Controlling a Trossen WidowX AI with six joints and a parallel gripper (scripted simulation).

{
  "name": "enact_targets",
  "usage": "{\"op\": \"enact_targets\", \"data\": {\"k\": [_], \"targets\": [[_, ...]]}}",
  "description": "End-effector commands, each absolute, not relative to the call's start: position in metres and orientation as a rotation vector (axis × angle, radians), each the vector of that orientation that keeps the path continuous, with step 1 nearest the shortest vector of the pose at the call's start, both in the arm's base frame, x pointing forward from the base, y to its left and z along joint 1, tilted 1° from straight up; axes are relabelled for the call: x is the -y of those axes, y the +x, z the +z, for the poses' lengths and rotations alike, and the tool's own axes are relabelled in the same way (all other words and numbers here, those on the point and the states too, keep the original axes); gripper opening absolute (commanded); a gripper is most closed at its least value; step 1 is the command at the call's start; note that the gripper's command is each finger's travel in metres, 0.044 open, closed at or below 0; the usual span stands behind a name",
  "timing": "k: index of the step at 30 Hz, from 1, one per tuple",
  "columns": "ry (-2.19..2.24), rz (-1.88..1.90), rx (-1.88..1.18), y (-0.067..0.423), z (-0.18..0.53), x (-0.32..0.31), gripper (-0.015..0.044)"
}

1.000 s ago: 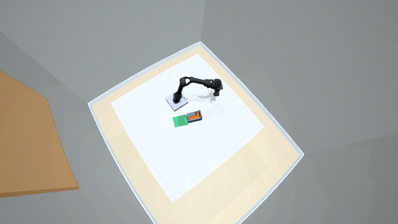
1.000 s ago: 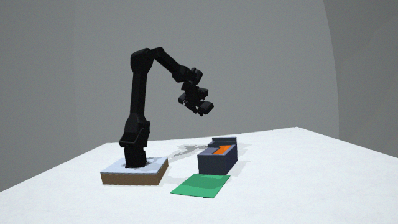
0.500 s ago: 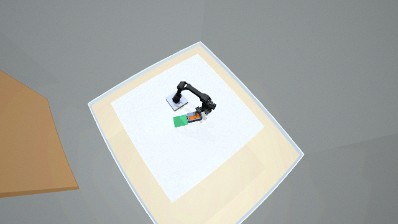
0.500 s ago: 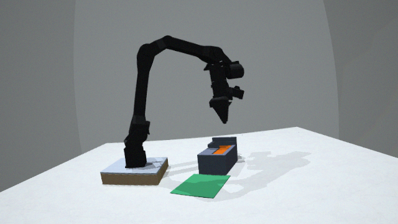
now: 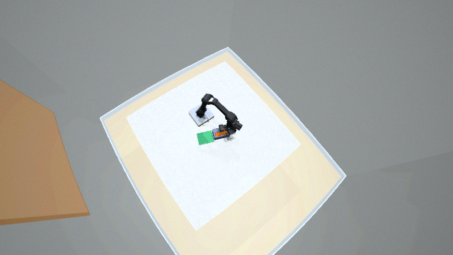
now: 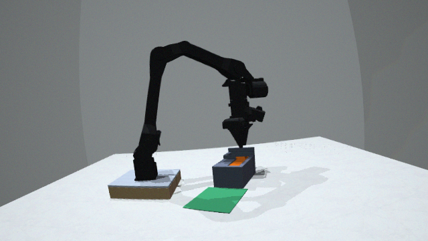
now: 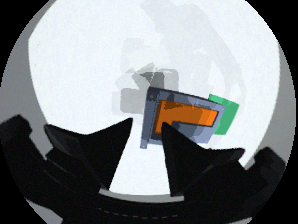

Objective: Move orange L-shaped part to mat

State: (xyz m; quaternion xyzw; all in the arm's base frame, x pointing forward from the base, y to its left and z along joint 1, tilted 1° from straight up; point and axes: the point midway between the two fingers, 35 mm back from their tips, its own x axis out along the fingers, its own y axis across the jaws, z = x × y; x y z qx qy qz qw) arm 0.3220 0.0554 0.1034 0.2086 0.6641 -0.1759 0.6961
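- The arm (image 6: 157, 100) rises from its base plate (image 6: 144, 187) on the white table (image 6: 317, 187), goes up almost straight, bends at a high elbow and reaches forward and down toward the grey tray (image 6: 232, 172).
- The wrist turns the gripper (image 6: 240, 144) straight down, so it hangs tip-first over the tray's far end.
- In the exterior view the tip seems to sit just above the raised back wall of the tray; whether it touches anything cannot be told.
- The gripper's fingers stand partly closed, with a gap between them and nothing held in it.
- In the wrist view only the tray's left end reaches between the two dark fingers, one of them overlapping its near edge.
- The orange L-shaped part (image 7: 186, 117) lies in its pocket in the tray, its long bar pointing toward the green mat (image 7: 228, 115).
- From the side the part (image 6: 239, 161) appears level with the tray top.
- The green mat (image 6: 215, 199) lies flat on the table just beside the tray's near end.
- From the top view the arm folds over the tray (image 5: 220, 134), with the mat (image 5: 204, 137) next to it.
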Motion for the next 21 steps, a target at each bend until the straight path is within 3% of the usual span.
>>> {"op": "enact_targets", "data": {"k": [1, 21], "targets": [[0.462, -0.406, -1.491, 0.319, 0.081, -0.054, 0.018], [0.462, -0.406, -1.491, 0.32, 0.056, -0.055, 0.018]]}}
